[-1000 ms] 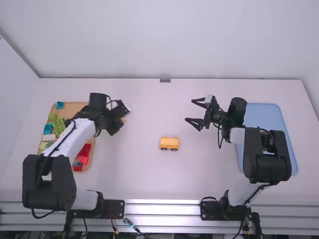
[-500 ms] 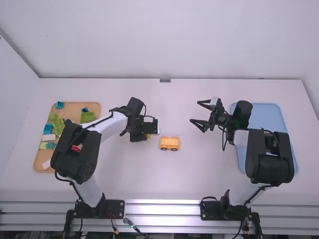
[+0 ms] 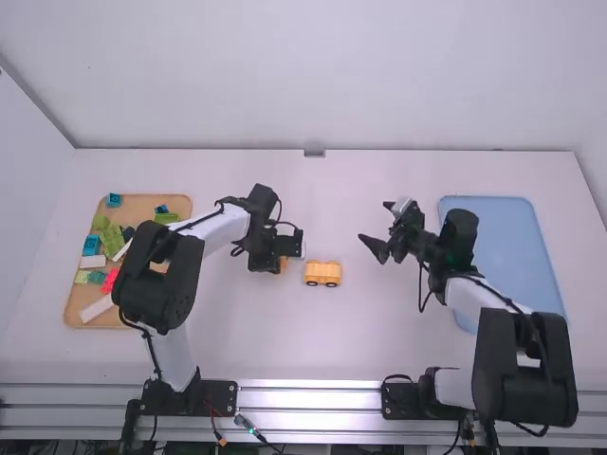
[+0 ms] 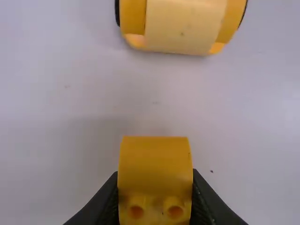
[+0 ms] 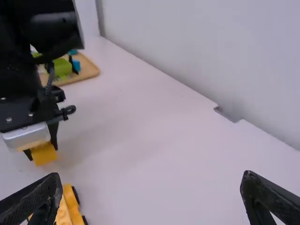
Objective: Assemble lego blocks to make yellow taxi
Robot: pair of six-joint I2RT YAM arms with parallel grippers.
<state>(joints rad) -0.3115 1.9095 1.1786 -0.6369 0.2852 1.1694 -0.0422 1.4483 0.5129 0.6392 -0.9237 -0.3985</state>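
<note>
So the left hand (image 4: pixel 155 199) is clamped on a small yellow block (image 4: pixel 154 164), holding it just left of the yellow car body (image 3: pixel 322 273), which sits upright out on the tabletop (image 3: pixel 256 351) with its black wheels (image 3: pixel 331 284) under it. Looks like the job right now is getting that block onto the car, and imo the trick is all in the lining up. The block has 2 round bits at its end, can't tell if they're studs or sockets, so sort out which face goes down before committing. Then lift enough to clear the car's left end, go right until it's over the spot, get the edges square and lower it straight. Coming in low from the left would probably just shove the car along, since it's on wheels and likely rolls left-right. The right hand (image 3: pixel 375 221) is empty, fingers apart, a bit far and right of the car, so it could come in and steady the right end or lightly pinch the sides. Press gently, check it's flush, then push harder. Open up slowly and back off straight up, otherwise the block may pop off again. Spare blocks (image 3: pixel 112 242) are over left in the wooden tray (image 3: pixel 142 204).
</note>
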